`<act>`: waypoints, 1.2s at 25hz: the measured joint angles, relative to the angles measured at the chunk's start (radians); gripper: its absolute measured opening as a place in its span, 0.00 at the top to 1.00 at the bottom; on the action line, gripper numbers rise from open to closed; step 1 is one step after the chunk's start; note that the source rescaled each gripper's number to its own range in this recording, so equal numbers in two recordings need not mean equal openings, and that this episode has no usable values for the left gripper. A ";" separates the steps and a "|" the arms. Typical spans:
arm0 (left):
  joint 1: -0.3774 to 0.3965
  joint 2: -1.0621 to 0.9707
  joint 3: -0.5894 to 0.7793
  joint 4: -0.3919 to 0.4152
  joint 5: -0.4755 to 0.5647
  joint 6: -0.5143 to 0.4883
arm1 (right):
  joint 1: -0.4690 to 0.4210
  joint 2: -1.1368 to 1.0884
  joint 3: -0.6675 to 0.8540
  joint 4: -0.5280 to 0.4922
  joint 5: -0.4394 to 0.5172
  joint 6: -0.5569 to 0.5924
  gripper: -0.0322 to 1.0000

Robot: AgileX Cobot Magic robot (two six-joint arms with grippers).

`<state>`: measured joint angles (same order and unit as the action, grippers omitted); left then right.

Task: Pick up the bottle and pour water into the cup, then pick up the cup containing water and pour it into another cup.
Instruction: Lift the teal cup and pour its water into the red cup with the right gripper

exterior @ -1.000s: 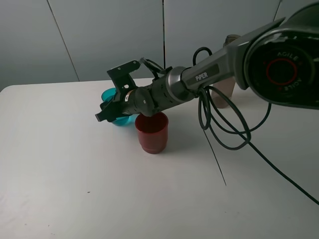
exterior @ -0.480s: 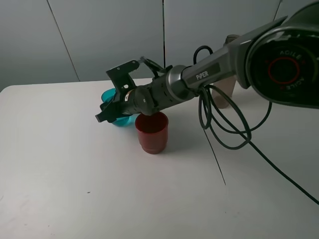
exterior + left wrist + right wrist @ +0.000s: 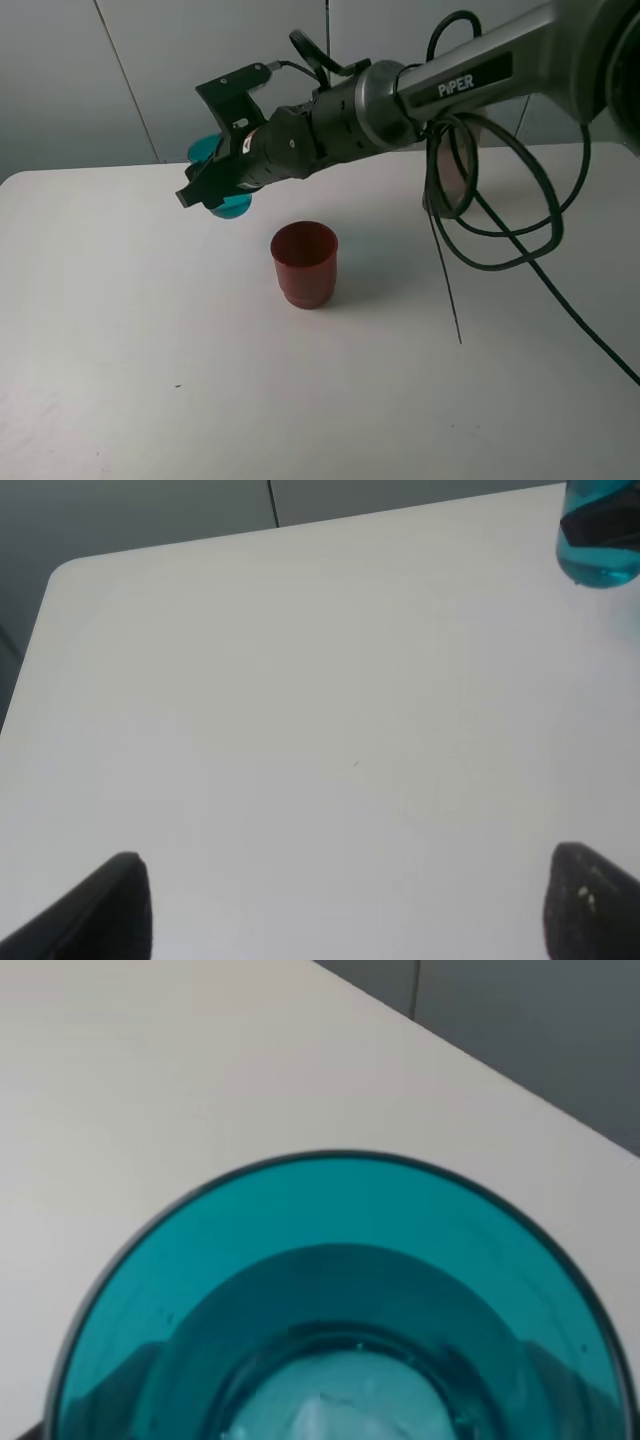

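The right arm is built as a smooth, dark grey cylindrical link, on which "PIPER" is printed in white capitals. Glossy black cables are hung from it in loose loops, and a thinner black lead is routed over the wrist. A black angular bracket is mounted above the rounded black wrist body, which is marked with small red and white patches. The right gripper is finished in matte black. Of the left gripper, only two dark, rounded fingertips are shown, one flecked with pale specks.
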<state>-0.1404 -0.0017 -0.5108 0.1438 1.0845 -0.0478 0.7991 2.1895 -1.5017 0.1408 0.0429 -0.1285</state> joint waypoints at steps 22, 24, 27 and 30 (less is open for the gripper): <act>0.000 0.000 0.000 0.000 -0.002 0.000 | -0.086 -0.539 0.391 -0.130 0.320 0.059 0.84; 0.000 0.000 0.000 0.000 -0.002 0.000 | -0.098 -0.593 0.439 -0.141 0.320 0.061 0.84; 0.000 0.000 0.000 0.000 -0.002 0.002 | -0.102 -0.659 0.511 -0.161 0.316 0.061 0.84; 0.000 0.000 0.000 0.000 -0.002 0.002 | -0.102 -0.698 0.572 -0.176 0.307 0.062 0.84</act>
<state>-0.1404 -0.0017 -0.5108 0.1438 1.0826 -0.0459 0.6974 1.4910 -0.9296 -0.0347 0.3496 -0.0663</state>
